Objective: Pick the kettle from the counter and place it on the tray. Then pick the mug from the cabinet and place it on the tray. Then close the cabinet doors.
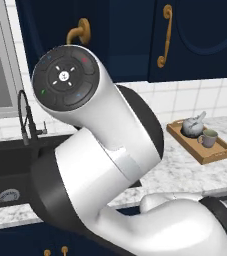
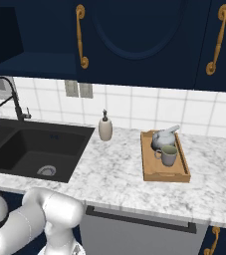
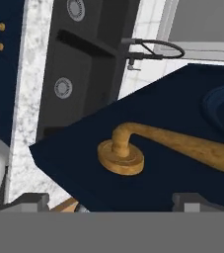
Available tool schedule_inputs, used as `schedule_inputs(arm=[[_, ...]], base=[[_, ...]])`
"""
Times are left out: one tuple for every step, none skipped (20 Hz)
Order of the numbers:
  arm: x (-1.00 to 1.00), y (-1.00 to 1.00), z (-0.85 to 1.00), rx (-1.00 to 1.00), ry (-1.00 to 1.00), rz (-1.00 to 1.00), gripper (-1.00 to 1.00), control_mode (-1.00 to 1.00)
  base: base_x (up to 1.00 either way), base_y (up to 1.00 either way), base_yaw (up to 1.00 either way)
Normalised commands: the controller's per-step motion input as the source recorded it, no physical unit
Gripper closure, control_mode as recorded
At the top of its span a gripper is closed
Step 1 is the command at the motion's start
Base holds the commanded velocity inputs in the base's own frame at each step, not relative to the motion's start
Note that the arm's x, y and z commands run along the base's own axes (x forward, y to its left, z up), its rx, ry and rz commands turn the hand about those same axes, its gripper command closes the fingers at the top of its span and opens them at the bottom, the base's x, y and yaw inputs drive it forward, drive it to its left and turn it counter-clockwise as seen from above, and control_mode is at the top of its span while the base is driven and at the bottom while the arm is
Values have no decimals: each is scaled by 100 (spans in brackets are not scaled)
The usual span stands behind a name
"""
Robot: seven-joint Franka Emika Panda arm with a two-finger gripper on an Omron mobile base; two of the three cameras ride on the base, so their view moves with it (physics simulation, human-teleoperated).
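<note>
The wooden tray (image 2: 154,169) rests on the marble counter (image 2: 114,174), with the pale grey kettle (image 2: 163,138) and the olive mug (image 2: 168,155) side by side on it. The left base view shows the same tray (image 1: 212,156), kettle (image 1: 191,126) and mug (image 1: 208,138) at the right. In the hand view my gripper (image 3: 111,205) is open, its fingertips (image 3: 32,201) wide apart, facing a navy cabinet door (image 3: 182,108) and close to its brass handle (image 3: 133,148). That handle (image 1: 80,32) peeks over my arm. The cabinet (image 2: 5,30) stands open at the upper left, its shelf (image 2: 32,64) bare.
A black double sink (image 2: 30,147) with a black faucet (image 2: 5,99) lies left of the tray. A beige soap bottle (image 2: 105,127) stands by the tiled wall. Two more navy doors with brass handles (image 2: 81,35) (image 2: 216,40) are shut above the counter.
</note>
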Motion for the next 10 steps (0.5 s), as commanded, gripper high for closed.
schedule_inputs(arm=[[51,-50,-6,0,-4,-8,-100,-100],[52,-50,-7,0,-3,-8,-100,-100],[52,-50,-8,0,-3,-8,-100,-100],[55,-50,-10,0,-3,-7,-100,-100],[55,-50,-10,0,-3,-6,-100,-100],[59,-51,-13,0,-1,-6,-100,-100],[58,-50,-14,0,-4,-6,-100,-100],[60,-51,-15,0,-4,-7,-100,-100],[58,-51,-14,0,-6,-7,-100,-100],[60,-52,-15,0,-6,-7,-100,-100]], base=[[0,0,0],[0,0,0],[0,0,0],[0,0,0],[0,0,0],[0,0,0],[0,0,0],[0,0,0],[0,0,0],[0,0,0]])
